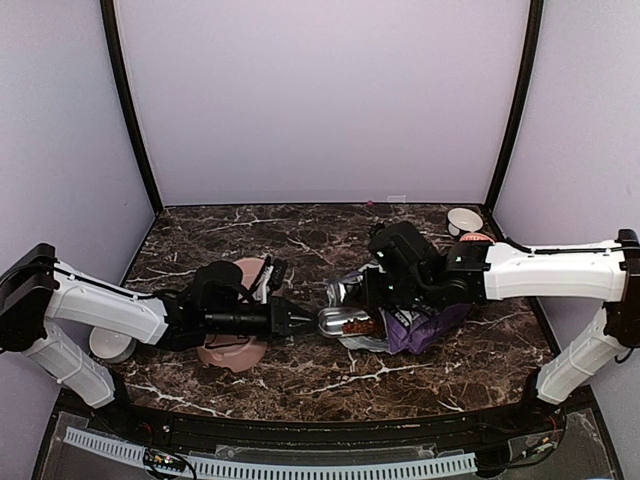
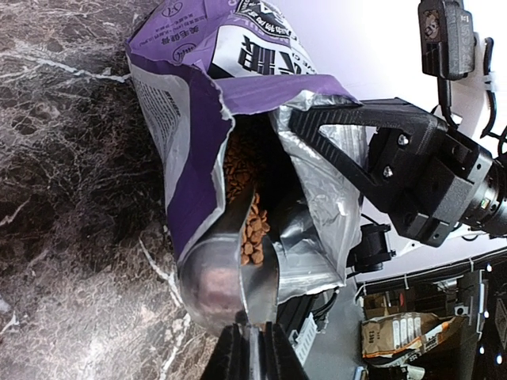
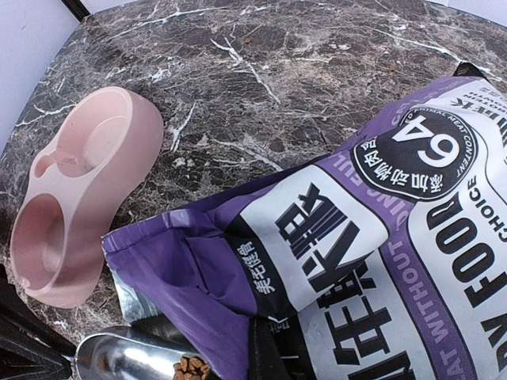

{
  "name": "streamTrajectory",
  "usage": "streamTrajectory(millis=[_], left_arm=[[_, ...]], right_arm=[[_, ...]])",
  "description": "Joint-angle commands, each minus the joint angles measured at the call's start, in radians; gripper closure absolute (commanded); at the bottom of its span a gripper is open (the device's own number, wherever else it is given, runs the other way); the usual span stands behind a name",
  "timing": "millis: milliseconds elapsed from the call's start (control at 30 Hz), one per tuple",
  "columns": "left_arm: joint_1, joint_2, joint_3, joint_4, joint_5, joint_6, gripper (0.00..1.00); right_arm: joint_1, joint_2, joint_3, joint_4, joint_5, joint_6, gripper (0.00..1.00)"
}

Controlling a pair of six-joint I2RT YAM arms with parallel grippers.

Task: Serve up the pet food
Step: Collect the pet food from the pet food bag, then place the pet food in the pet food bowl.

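Observation:
A purple-and-white bag (image 1: 425, 328) lies on its side at mid-table with its mouth toward the left. My right gripper (image 1: 376, 290) is shut on the bag's upper mouth edge (image 3: 273, 348), holding it open. My left gripper (image 2: 253, 352) is shut on the handle of a metal scoop (image 2: 222, 277), whose bowl sits in the bag's mouth. Pet food (image 2: 253, 233) lies in the scoop, and more kibble (image 2: 238, 162) shows inside the bag. From above, the scoop (image 1: 338, 322) carries brown pellets (image 1: 359, 326). The pink double bowl (image 3: 79, 198) sits left of the bag, both wells bare.
In the top view the pink bowl (image 1: 232, 348) lies partly under my left arm. A white bowl (image 1: 110, 345) sits near the left table edge, another white bowl (image 1: 464, 220) at the back right corner. Walls close in on three sides.

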Motion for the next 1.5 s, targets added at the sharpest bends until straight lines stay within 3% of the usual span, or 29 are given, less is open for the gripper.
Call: streamTrajectory(millis=[0, 533, 1467], left_arm=[[0.020, -0.025, -0.031, 0.117, 0.038, -0.018, 1.00], [0.041, -0.077, -0.043, 0.182, 0.142, 0.001, 1.00], [0.105, -0.292, 0.031, -0.022, 0.120, -0.056, 1.00]], right_arm=[[-0.018, -0.059, 0.056, -0.001, 0.059, 0.017, 1.00], [-0.052, -0.090, 0.058, 0.007, 0.047, 0.021, 1.00], [-0.094, -0.054, 0.015, 0.052, 0.000, 0.019, 1.00]])
